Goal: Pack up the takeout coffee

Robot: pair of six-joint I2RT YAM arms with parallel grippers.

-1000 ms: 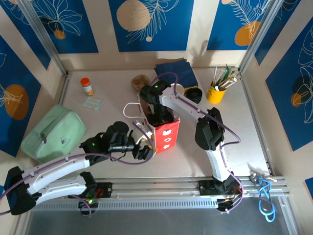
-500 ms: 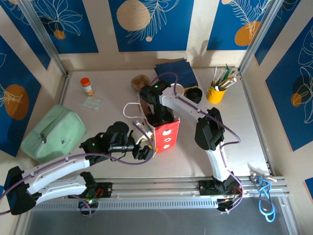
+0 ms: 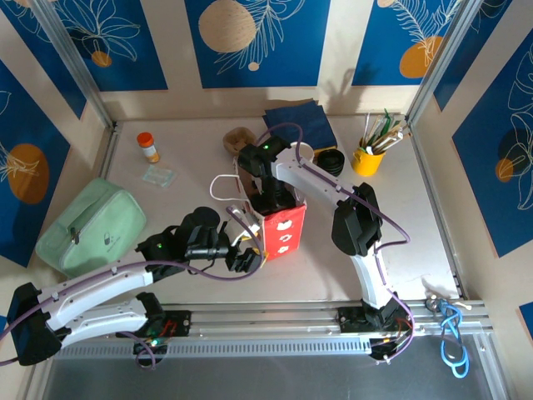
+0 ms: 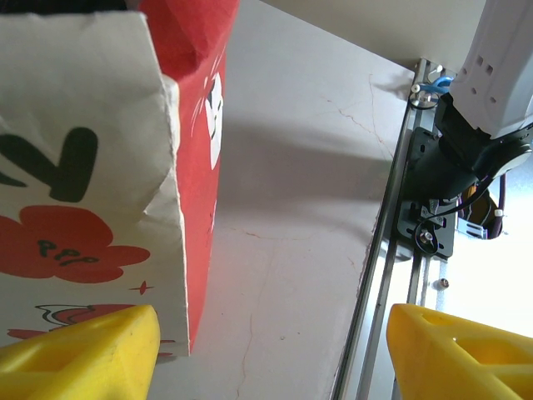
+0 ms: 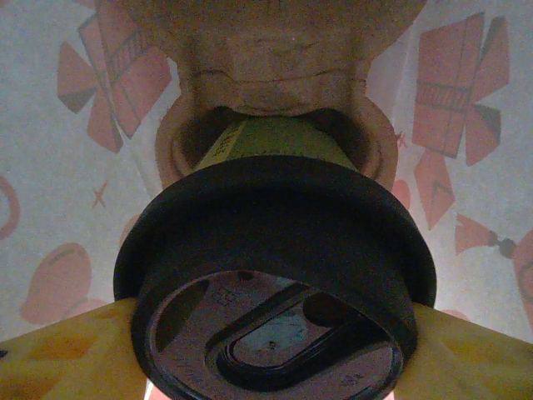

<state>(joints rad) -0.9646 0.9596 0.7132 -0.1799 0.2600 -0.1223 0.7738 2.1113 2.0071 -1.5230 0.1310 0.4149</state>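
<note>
The takeout coffee (image 5: 275, 250), a greenish paper cup with a black lid, stands upright inside the red and white paper bag (image 3: 283, 229). Its base sits in a beige moulded holder (image 5: 275, 58) at the bag's bottom. My right gripper (image 5: 275, 350) reaches down into the bag, and its yellow fingers (image 5: 67, 354) press the lid's rim from both sides. In the top view the right wrist (image 3: 271, 198) covers the bag's mouth. My left gripper (image 4: 275, 358) stands open at the bag's near left corner (image 4: 166, 208), with only bare table between its fingers.
A mint green pouch (image 3: 87, 225) lies at the left. An orange-capped bottle (image 3: 148, 147) and a clear packet (image 3: 156, 176) sit behind it. Blue napkins (image 3: 300, 121), black lids (image 3: 329, 160) and a yellow utensil cup (image 3: 368, 157) stand at the back. The metal rail (image 4: 391, 250) runs along the table's near edge.
</note>
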